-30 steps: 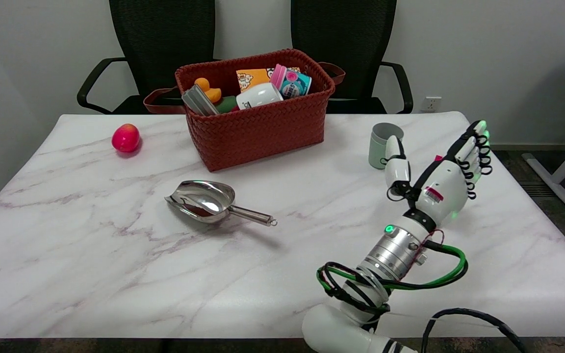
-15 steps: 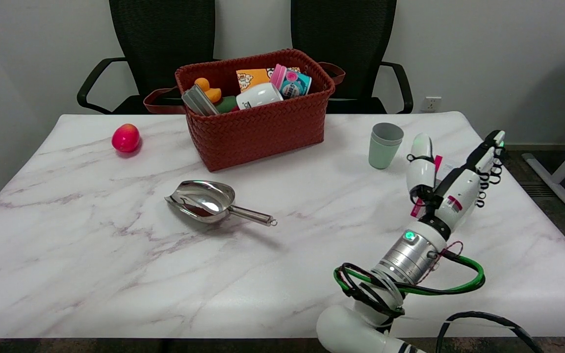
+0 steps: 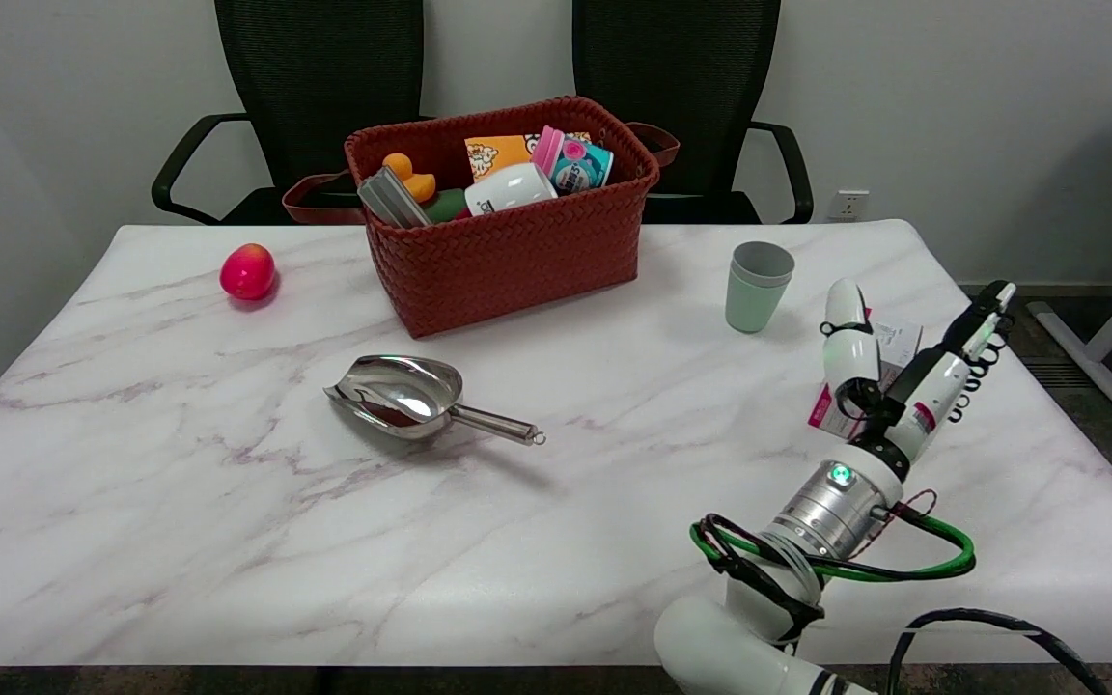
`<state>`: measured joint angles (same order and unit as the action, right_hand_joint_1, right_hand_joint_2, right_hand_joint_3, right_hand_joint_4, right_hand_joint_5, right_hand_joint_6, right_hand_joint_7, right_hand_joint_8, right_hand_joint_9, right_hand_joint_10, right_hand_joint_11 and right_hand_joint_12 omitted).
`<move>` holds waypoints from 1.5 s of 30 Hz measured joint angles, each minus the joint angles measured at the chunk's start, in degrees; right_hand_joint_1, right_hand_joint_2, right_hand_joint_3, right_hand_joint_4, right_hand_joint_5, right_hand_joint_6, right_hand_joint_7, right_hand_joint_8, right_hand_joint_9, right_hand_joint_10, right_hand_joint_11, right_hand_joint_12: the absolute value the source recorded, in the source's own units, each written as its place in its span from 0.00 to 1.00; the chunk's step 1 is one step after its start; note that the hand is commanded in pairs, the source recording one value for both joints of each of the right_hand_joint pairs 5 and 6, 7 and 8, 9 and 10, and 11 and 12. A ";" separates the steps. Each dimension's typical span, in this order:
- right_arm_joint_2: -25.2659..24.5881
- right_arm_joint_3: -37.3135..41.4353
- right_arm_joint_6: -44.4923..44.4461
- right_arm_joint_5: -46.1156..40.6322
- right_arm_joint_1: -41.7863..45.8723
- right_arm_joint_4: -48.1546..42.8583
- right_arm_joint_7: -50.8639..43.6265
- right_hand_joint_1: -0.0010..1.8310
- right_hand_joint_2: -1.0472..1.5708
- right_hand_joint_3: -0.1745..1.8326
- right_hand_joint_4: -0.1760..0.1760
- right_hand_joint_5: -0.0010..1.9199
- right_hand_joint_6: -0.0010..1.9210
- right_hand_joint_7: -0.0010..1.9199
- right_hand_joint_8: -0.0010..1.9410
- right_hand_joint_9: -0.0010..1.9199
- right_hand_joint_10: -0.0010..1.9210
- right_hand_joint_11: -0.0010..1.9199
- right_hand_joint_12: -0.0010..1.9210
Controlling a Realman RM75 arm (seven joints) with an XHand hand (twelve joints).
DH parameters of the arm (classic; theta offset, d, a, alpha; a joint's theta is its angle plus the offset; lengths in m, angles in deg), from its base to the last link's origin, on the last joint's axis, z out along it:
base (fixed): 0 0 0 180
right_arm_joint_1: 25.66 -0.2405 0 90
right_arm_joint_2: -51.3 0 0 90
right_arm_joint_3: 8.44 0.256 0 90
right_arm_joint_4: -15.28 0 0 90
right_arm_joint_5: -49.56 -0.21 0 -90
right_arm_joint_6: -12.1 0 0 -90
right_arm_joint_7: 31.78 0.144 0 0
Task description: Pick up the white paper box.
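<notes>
The hand (image 3: pixel 889 372) has swung right to hover above the box (image 3: pixel 867 378) on the worktop's (image 3: pixel 228 502) right side, near the cup (image 3: pixel 757 286); fingers apart, seemingly not yet gripping.

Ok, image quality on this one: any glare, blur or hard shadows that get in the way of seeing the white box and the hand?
Head view: sharp throughout, no motion blur on the right hand. Lighting soft, with faint shadows beside the green cup and scoop. Bright reflections sit on the scoop and the arm's silver wrist joint. The white paper box blends with the pale marble table and is partly hidden by the hand.
</notes>
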<state>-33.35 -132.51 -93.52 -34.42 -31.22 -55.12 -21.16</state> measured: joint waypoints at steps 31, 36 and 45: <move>6.52 -0.72 6.86 -7.14 3.55 -1.50 11.40 0.44 0.73 0.26 0.50 0.00 0.00 0.00 0.00 0.00 0.00 0.00 0.00; 7.13 -1.08 7.66 -8.11 3.92 -2.11 10.81 0.44 0.73 0.23 0.50 0.00 0.00 0.00 0.00 0.00 0.00 0.00 0.00; 7.90 -1.45 8.69 -9.53 4.30 -3.63 7.05 0.50 0.70 0.00 0.50 0.00 0.00 0.00 0.00 0.00 0.00 0.00 0.00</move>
<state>-25.45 -133.96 -84.83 -43.95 -26.92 -58.75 -14.11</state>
